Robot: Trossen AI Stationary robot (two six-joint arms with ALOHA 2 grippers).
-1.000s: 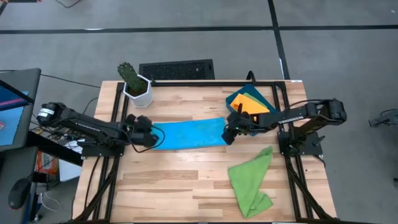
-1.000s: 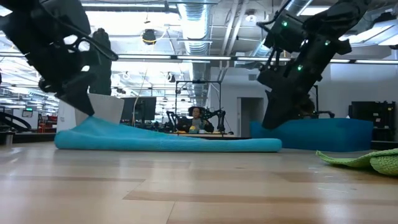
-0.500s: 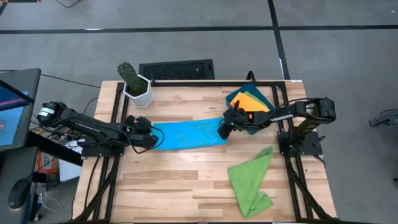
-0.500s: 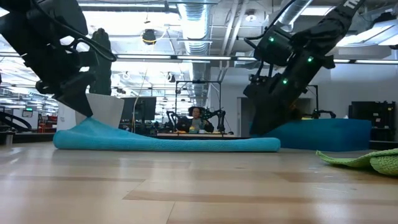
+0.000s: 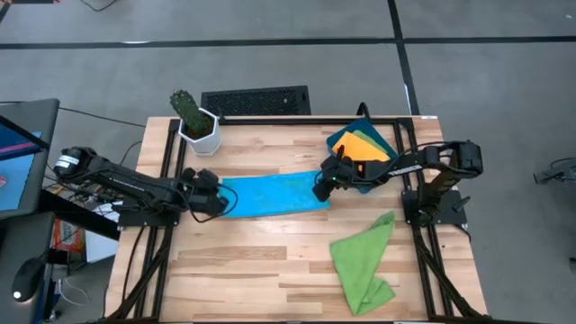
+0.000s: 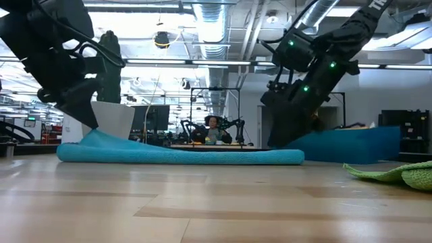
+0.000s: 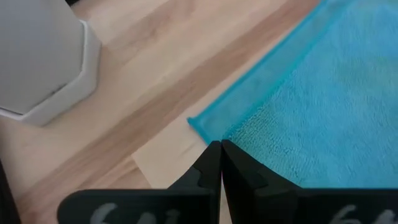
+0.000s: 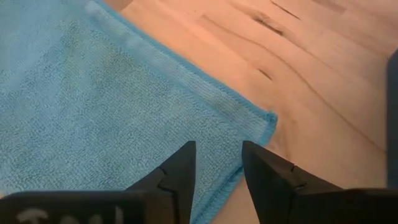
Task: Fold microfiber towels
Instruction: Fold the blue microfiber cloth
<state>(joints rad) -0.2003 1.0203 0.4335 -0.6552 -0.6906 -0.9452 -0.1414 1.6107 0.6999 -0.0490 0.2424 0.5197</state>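
Left gripper (image 7: 220, 149), fingers pressed together, pinches the left end of the bright blue towel (image 5: 270, 194), which lies flat mid-table, while the right gripper (image 8: 217, 163) hangs spread above its opposite corner. Folding looks well under way: a lime green towel (image 5: 363, 258) lies crumpled nearby, and orange (image 5: 369, 151) and yellow (image 5: 346, 142) cloths lie on the dark-blue tray (image 5: 385, 135)

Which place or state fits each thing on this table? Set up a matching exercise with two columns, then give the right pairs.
Column one:
1. blue towel
2. green towel
3. left gripper
4. right gripper

Column two:
A. open, over a towel corner
B. crumpled near the table's front right
C. shut at a towel edge
D. lying flat between the two arms

Pairs: 1-D, 2-B, 3-C, 4-A
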